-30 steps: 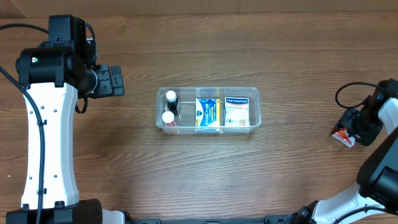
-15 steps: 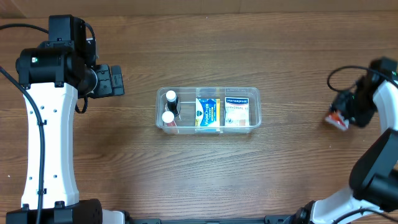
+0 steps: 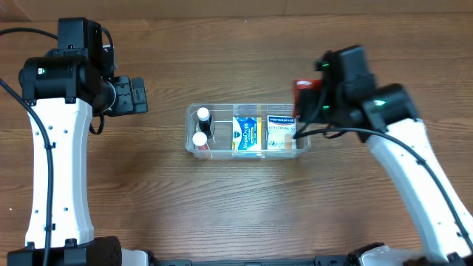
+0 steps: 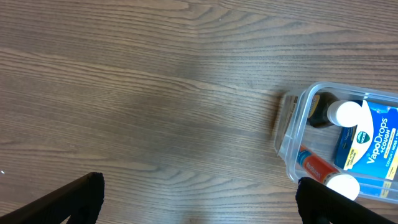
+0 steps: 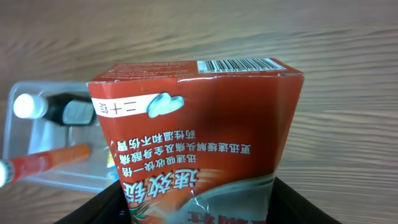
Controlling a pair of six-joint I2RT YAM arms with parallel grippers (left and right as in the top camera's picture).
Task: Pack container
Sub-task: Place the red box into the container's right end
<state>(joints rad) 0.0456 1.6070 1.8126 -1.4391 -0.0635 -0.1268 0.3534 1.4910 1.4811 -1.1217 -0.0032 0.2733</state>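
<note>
Overhead: your right claw [image 3: 307,103] is clamping a red carton [image 3: 301,89] over the right end of the clear container [image 3: 188,134], which is sitting mid-tabletop [image 3: 236,207]. Your left claw [image 3: 139,96] is hovering well to its left.
Left wrist: that claw's fingers are standing wide apart.
Right wrist: the carton is filling the frame.

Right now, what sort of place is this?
Probably a robotics test bench: a left arm and right arm flank a wood-grain table; the right gripper holds a red box near a clear container of medicine boxes and bottles.

red box [image 5: 199,143], clear container [image 3: 247,154]
</note>
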